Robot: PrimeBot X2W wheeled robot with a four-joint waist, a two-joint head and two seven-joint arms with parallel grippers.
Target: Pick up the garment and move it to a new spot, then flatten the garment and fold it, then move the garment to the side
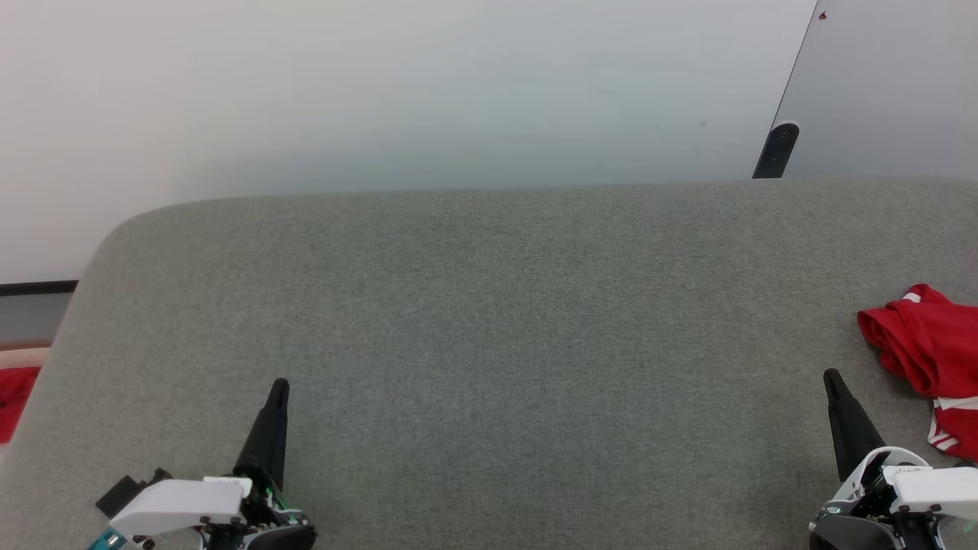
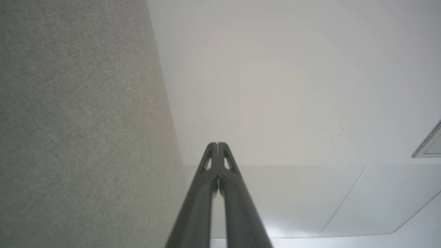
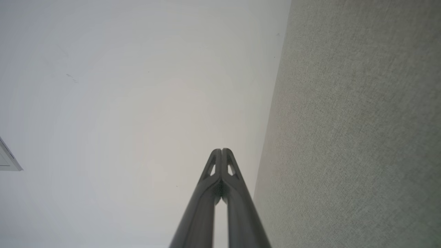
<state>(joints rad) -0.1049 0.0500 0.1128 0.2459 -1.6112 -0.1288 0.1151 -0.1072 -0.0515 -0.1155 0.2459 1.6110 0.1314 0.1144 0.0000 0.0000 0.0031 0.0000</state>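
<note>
Your bright red white-trimmed fabric shirt [image 1: 921, 344] lies bunched, not folded, at the grey cushion's [image 1: 489, 305] right edge; left gripper [image 1: 280, 385] and right gripper [image 1: 830, 376] are closed, empty.

A grey fabric-covered surface [image 1: 489, 321] spread wide. Behind it stood a plain white wall [image 1: 382, 92]. A grey panel [image 1: 894, 84] leaned at the right.
</note>
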